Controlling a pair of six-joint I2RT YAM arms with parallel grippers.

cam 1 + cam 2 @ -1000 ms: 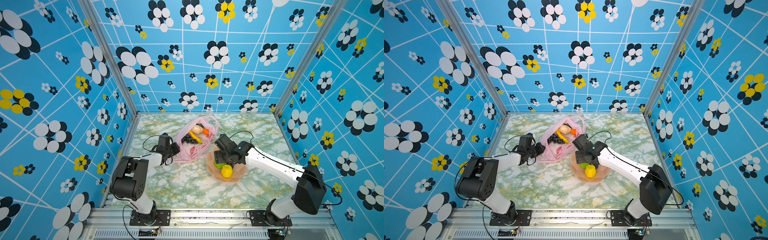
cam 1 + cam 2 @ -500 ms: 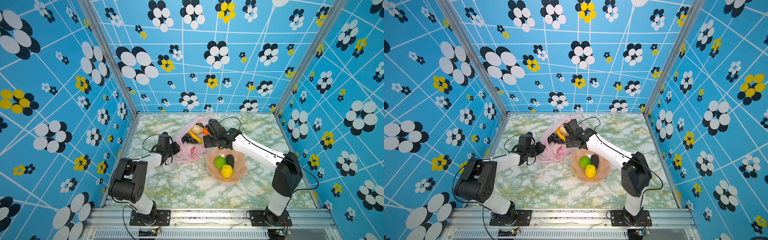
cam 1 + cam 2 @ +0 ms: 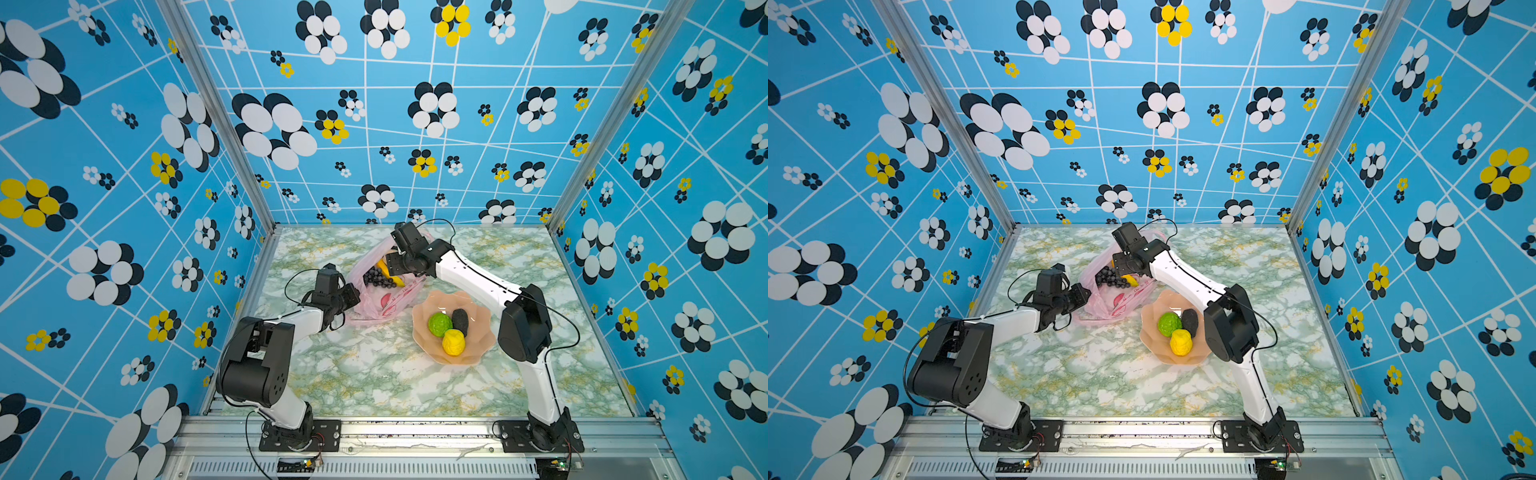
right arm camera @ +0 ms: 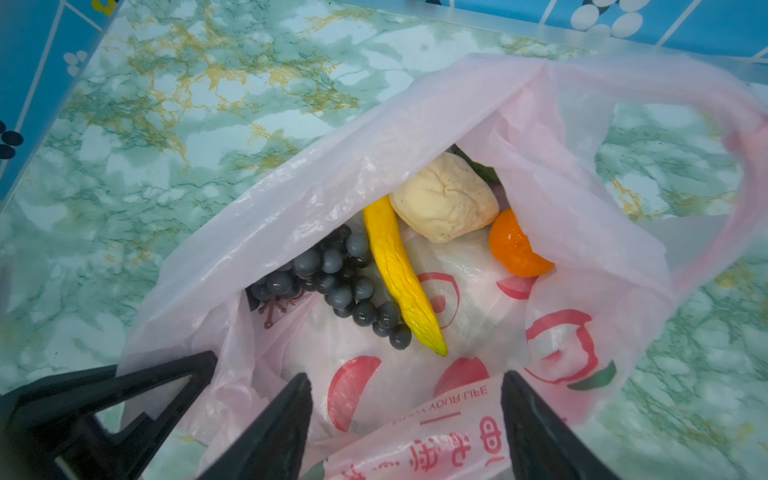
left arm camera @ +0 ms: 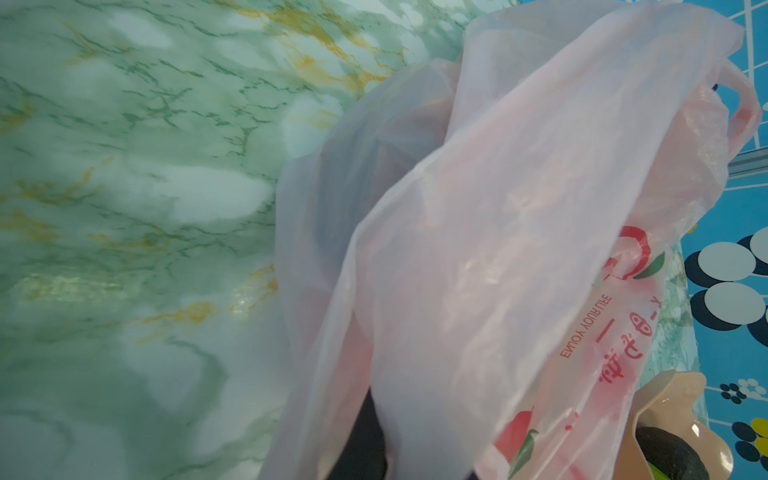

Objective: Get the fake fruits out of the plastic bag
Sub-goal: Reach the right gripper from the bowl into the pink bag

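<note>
On the counter [image 3: 374, 374], the plastic bag [image 3: 386, 301] contains several fake fruits [image 4: 399, 270]; three more lie in the dish [image 3: 478, 340]; left end effector [image 3: 353, 296] pinches the bag's edge, right end effector [image 4: 405, 376] hangs spread above its mouth.

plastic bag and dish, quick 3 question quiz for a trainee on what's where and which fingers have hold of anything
1. True or false: the banana lies inside the plastic bag.
2. How many fruits lie in the dish? A one, B three, C five.
3. Which gripper is shut on the bag's edge?

Key
1. True.
2. B: the green fruit, the dark fruit and the yellow fruit.
3. The left gripper. The right gripper hangs over the bag's mouth with its fingers open and empty.
</note>
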